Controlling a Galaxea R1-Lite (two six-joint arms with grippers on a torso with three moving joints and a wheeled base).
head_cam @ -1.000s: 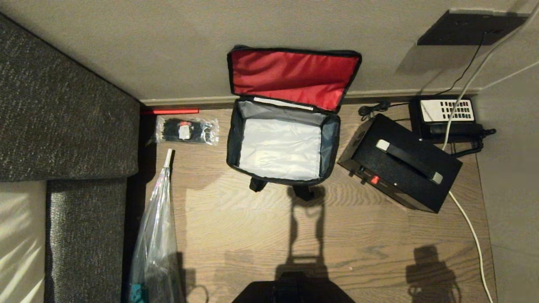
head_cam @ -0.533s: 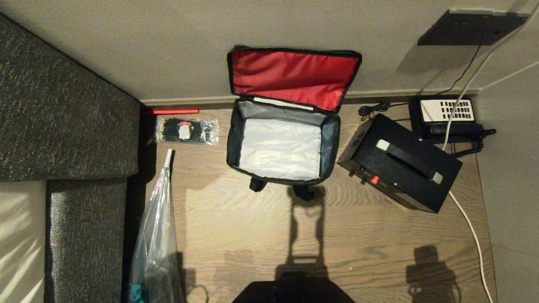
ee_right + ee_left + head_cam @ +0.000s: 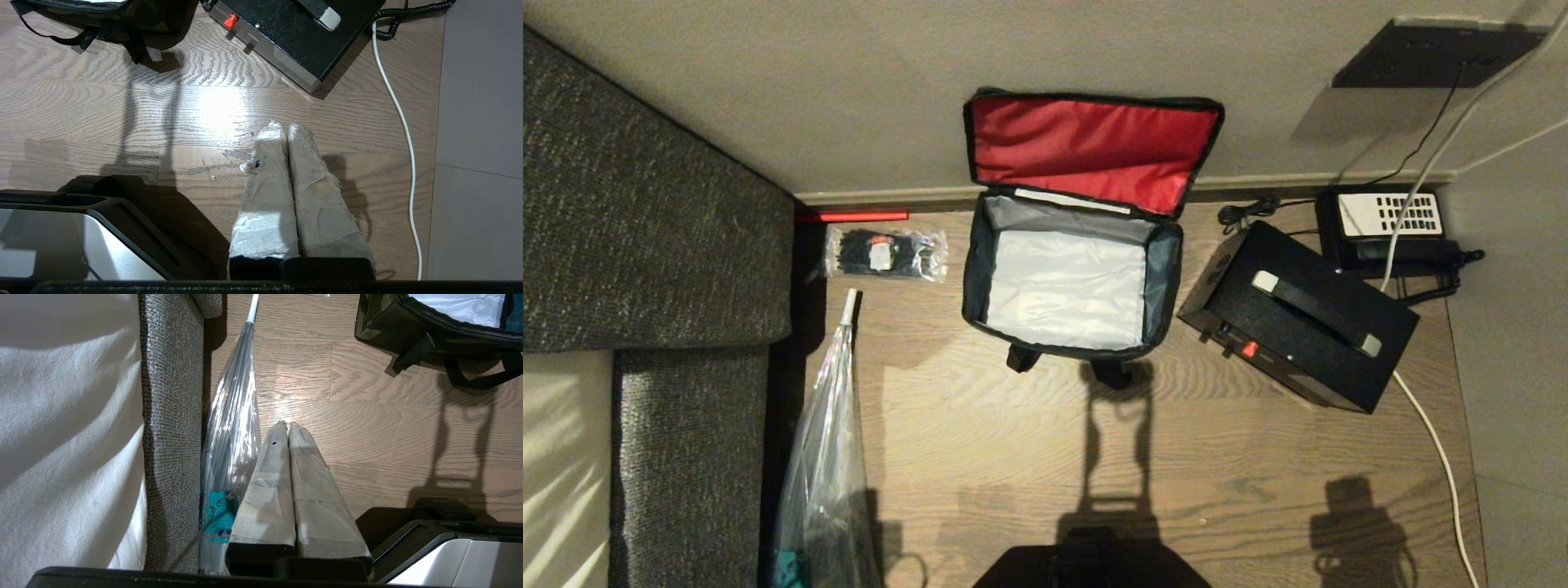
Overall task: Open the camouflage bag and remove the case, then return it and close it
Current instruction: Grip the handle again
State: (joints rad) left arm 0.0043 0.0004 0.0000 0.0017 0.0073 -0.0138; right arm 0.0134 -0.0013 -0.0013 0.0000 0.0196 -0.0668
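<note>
On the floor to the right of the open camouflage bag (image 3: 1068,286), the case (image 3: 1298,325) lies askew, nearer the right gripper (image 3: 286,128), whose jaws, like those of the left gripper (image 3: 286,426), are pressed together.

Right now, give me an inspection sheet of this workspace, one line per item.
Surface: wooden floor, bare in front of the robot.
Job's things: camouflage bag open, red lid lining leaning back on the wall, pale interior with nothing in it; case out on the floor to the bag's right, red knob facing the robot.
Clutter: packet of black ties left of the bag; clear plastic umbrella along the sofa.
Grippers: left gripper and right gripper both shut, holding nothing, above the floor.
Cables: white cable runs past the case; black cord near the telephone.
Surroundings: sofa left, wall behind.
</note>
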